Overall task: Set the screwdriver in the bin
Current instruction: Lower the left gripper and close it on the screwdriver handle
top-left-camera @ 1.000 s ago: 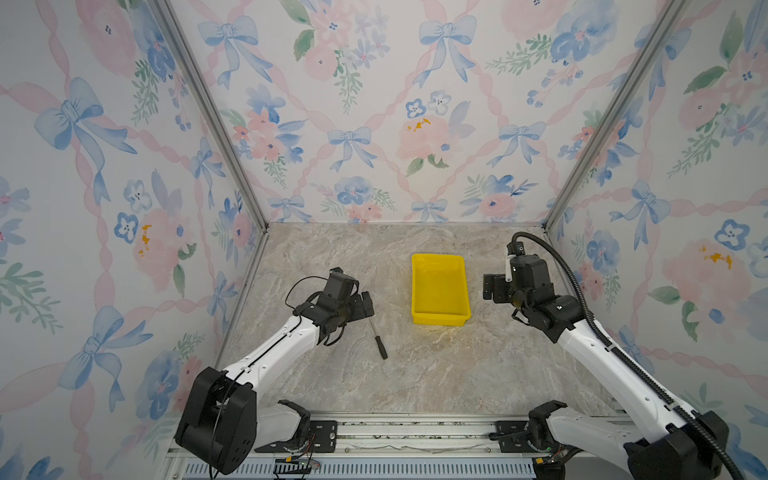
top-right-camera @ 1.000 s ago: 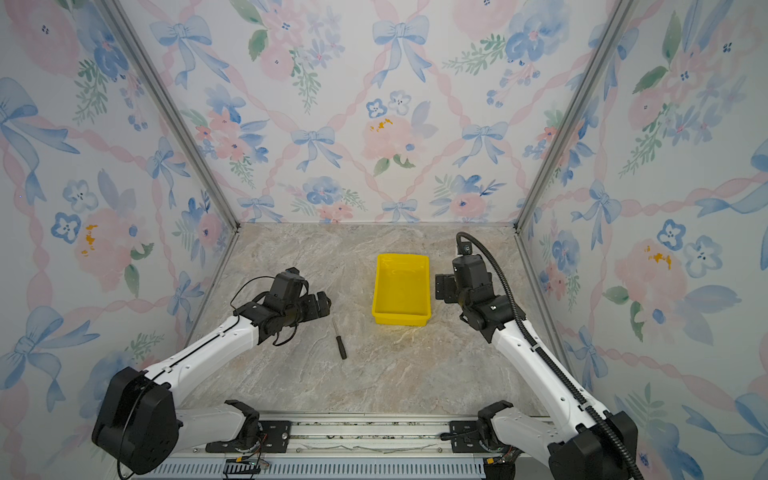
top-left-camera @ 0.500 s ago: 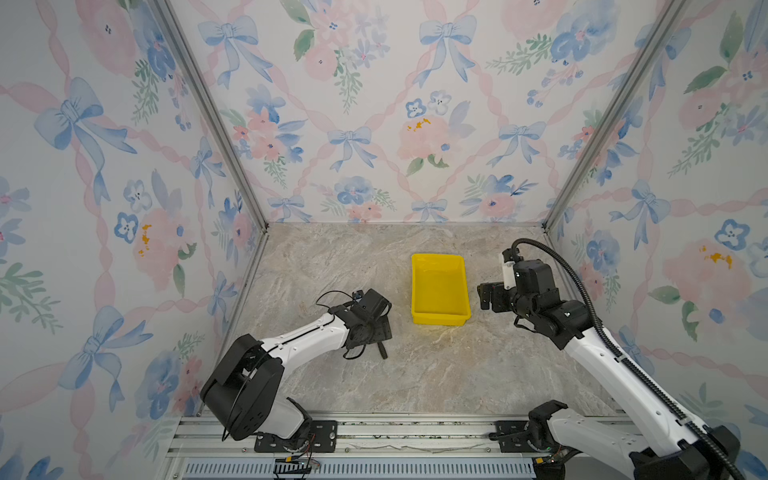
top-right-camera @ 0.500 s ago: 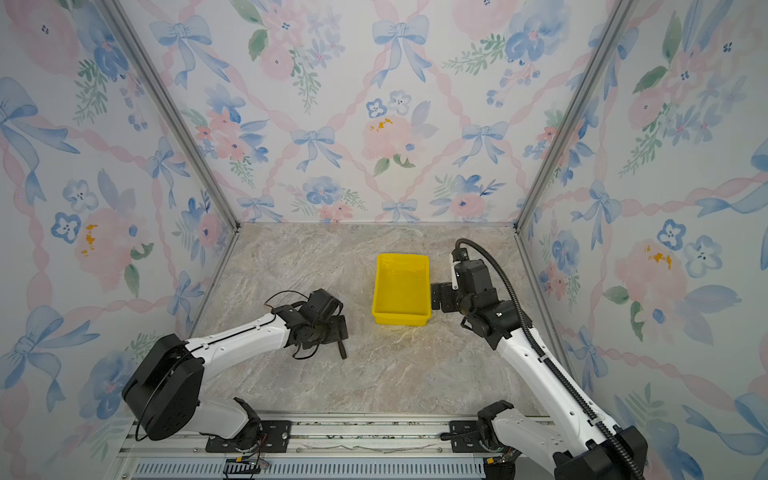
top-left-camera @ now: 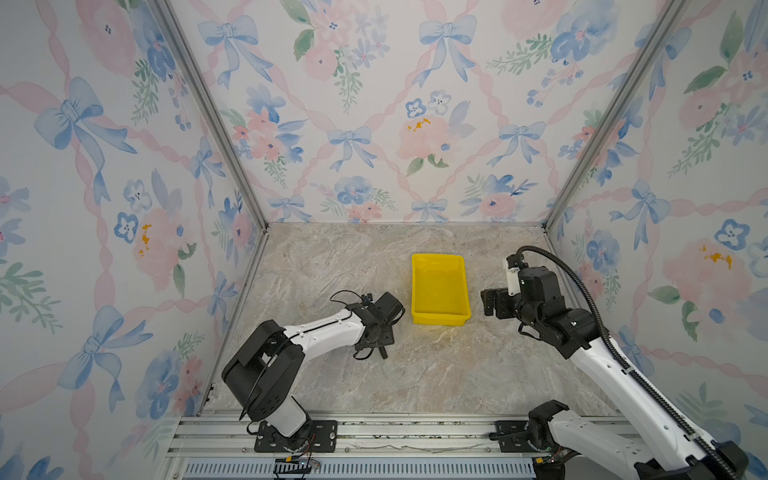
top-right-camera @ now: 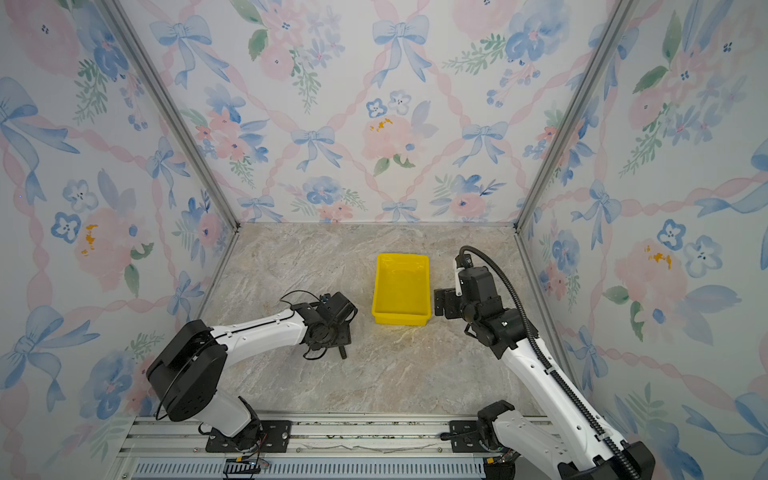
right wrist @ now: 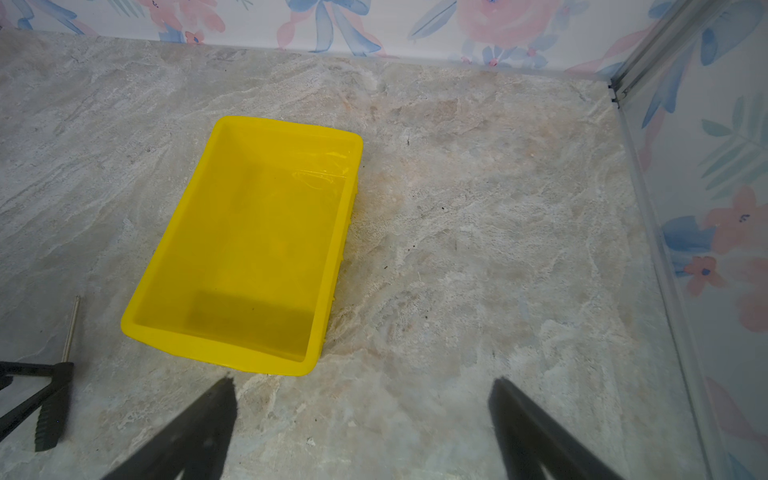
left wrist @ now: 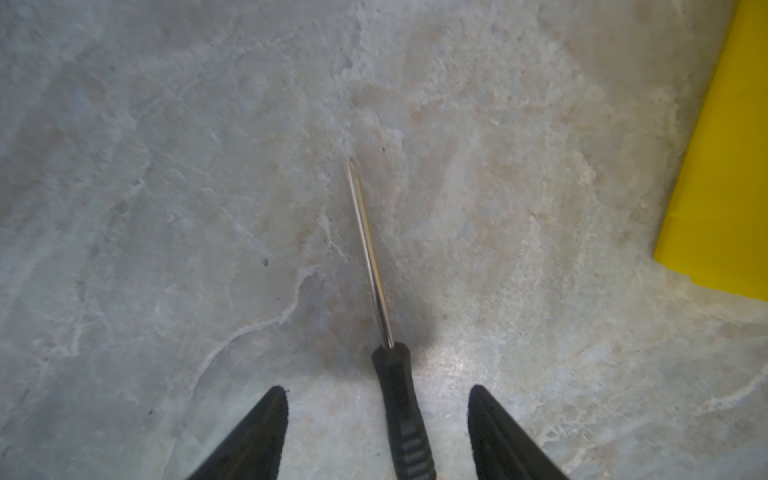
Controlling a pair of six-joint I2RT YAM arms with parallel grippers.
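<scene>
Left pincer (left wrist: 378,390) was low over the marbled surface (left wrist: 166,208), jaws parted, one on either side of the handle of the screwdriver (left wrist: 392,365). A gap showed on both sides of the handle: no contact, nothing gripped. The screwdriver lay flat on the surface, outside the bin (top-left-camera: 440,319), near its front left corner and apart from it. In both top views the wrist hid most of the tool. Right pincer (right wrist: 363,382) hung spread wide and empty, just beside the bin's front right corner.
</scene>
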